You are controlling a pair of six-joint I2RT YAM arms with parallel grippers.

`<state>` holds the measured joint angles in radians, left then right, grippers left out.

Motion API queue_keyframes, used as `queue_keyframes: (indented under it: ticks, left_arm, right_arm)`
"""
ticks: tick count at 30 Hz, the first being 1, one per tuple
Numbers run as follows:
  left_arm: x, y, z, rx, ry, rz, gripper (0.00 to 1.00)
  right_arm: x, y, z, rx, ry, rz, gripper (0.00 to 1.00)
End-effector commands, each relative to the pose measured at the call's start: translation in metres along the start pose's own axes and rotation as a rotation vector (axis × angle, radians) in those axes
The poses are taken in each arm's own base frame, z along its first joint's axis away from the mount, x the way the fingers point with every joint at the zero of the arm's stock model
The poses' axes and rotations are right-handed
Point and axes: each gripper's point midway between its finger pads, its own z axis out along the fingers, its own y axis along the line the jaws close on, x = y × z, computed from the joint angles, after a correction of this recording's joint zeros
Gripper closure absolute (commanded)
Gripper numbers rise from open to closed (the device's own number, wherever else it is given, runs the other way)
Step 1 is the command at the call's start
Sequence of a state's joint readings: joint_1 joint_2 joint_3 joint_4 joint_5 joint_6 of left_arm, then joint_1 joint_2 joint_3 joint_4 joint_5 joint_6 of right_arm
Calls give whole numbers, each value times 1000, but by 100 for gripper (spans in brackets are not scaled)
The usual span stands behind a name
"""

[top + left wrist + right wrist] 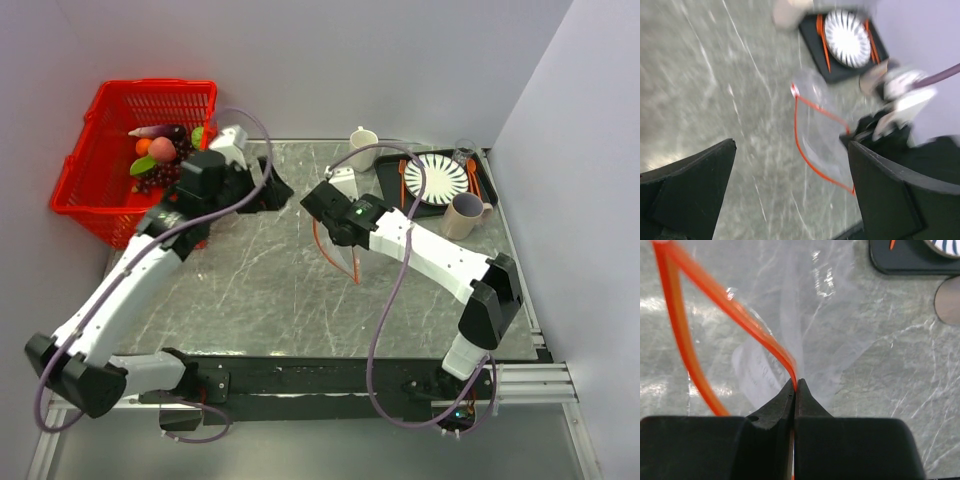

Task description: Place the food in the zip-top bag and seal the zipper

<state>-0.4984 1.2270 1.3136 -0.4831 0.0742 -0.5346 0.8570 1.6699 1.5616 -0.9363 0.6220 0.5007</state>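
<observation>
The basket (pixel 75 185) sits at the far left, by the table's (pixel 250 290) corner, with fruit (pixel 162 150) in it. At the far right lies the tray (pixel 387 185), bearing the plate (pixel 440 177) with cutlery (pixel 402 178) on either side. The mug (pixel 362 148) stands just left of the tray, the cup (pixel 462 215) at its near-right corner. The bag (pixel 340 250) is near the table's middle, its zipper (pixel 740 320) pinched in the right gripper (pixel 795 390). The left gripper (pixel 268 186) hangs between basket and bag, apart from the bag.
</observation>
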Motion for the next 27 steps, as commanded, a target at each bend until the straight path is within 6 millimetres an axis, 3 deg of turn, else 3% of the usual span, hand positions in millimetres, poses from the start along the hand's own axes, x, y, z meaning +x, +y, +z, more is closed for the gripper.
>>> queue_keyframes:
  ticks: [1,7,11,16,17,23,27]
  left_arm:
    - [-40,22,-34,-154,-114,68,1]
    - [-73,71,-54,-350,-180,25,1]
    - [-101,120,-74,-497,-237,-45,1]
    - [-115,187,-87,-639,-234,-132,1]
    - [-118,193,-88,-641,-234,-138,1]
    - [-115,242,-82,-743,-182,-165,2]
    - [-91,274,-57,-791,-75,-202,2]
  right_arm:
    - [-16,-1,-9,-43,-86,72,100]
    - [-12,2,-14,-109,-101,63,100]
    - [-11,-5,-17,-104,-123,55,100]
    - [-12,-11,-21,-99,-140,61,100]
    - [-11,-9,-22,-115,-137,61,100]
    - [-13,-5,-28,-165,-149,75,100]
    - [-13,-3,-29,-178,-150,77,100]
